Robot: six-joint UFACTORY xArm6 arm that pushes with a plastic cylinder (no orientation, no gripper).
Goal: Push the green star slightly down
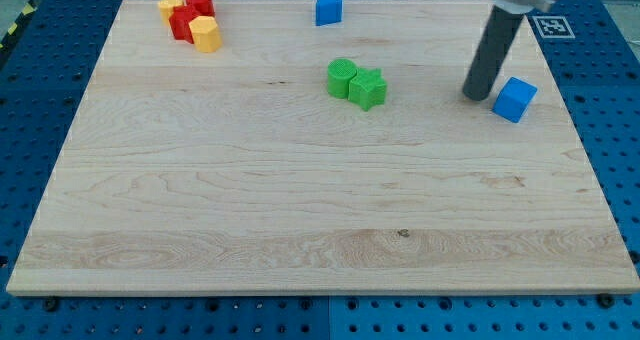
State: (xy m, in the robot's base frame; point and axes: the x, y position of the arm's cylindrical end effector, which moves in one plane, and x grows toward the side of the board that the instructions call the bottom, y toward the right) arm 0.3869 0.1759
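Note:
The green star (368,88) lies on the wooden board (300,210) a little above the view's middle, touching a green round block (342,78) on its left. My tip (476,96) stands well to the star's right, about a hundred pixels away. It is close beside a blue cube (514,99), just left of it.
A blue triangular block (328,8) sits near the top edge. At the top left, a cluster holds a red round block (199,0), a red block (184,23), a yellow block (171,4) and a yellow hexagonal block (205,33).

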